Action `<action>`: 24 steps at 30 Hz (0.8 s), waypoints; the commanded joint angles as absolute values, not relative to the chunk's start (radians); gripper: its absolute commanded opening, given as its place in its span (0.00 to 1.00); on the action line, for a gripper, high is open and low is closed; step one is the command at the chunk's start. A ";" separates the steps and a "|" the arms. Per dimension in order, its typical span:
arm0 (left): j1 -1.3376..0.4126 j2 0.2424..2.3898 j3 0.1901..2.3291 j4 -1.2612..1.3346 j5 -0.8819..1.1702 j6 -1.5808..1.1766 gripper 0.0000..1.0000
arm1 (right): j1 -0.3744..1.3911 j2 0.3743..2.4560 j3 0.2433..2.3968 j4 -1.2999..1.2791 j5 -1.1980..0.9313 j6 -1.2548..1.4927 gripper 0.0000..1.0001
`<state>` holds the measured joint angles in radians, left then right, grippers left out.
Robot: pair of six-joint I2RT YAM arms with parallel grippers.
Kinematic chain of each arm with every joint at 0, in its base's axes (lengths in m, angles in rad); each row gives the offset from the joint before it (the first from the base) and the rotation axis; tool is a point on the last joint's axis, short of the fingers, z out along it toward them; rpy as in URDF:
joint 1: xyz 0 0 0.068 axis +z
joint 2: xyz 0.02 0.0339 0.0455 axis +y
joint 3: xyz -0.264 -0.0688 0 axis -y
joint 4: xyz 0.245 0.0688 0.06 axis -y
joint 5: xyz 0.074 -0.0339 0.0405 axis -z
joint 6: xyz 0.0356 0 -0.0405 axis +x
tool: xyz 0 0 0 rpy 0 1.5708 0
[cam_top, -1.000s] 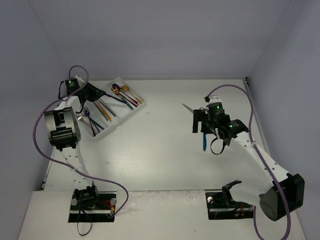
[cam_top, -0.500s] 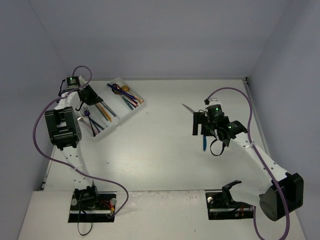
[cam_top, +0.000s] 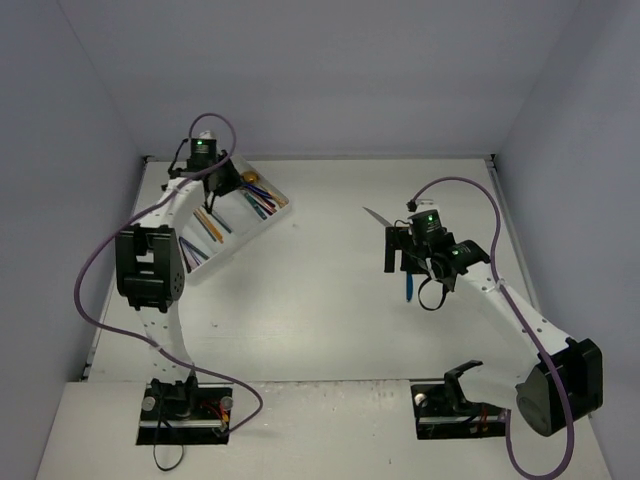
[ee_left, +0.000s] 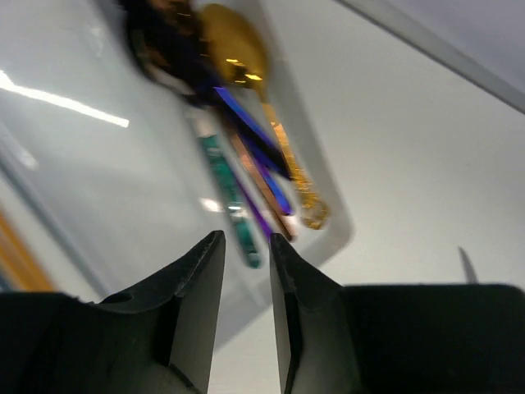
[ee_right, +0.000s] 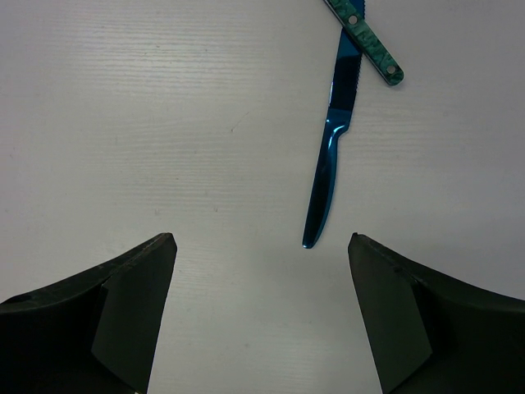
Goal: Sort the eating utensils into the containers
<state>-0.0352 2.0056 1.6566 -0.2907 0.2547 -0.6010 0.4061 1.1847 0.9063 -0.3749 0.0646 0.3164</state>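
The translucent white tray (cam_top: 247, 238) lies at the far left, its long containers holding several coloured eating utensils (cam_top: 210, 222). My left gripper (cam_top: 226, 183) hovers over the tray's far end. In the left wrist view its jaws (ee_left: 244, 240) stand a narrow gap apart, open, with nothing between them. Below them lie a gold spoon (ee_left: 238, 51), a teal handle (ee_left: 231, 201) and purple and copper handles in one container. My right gripper (cam_top: 402, 256) hangs wide open (ee_right: 261, 242) above a blue knife (ee_right: 330, 164) on the table. A teal-handled knife (ee_right: 371, 43) crosses the blue knife's tip.
The teal-handled knife's silver blade (cam_top: 377, 215) sticks out to the left of my right gripper. The blue knife (cam_top: 409, 287) shows just below that gripper. Grey walls close in the table on three sides. Purple cables loop off both arms.
My left arm has swung from the tray's left side to its far end, and its jaws have parted a little. The right arm has hardly moved.
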 commanded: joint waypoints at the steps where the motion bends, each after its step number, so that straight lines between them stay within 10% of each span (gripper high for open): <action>1: -0.145 1.976 1.689 -0.179 -0.048 -0.842 0.27 | 0.403 1.187 0.960 -0.359 0.078 0.317 0.84; 24: -0.214 2.358 2.128 -0.426 -0.395 -0.942 0.35 | 0.400 1.150 0.937 -0.359 -0.066 0.249 0.84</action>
<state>-0.2161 2.3686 2.0690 -0.3861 -0.3228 -0.9278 0.4061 1.1799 0.9115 -0.3752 -0.0282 0.2697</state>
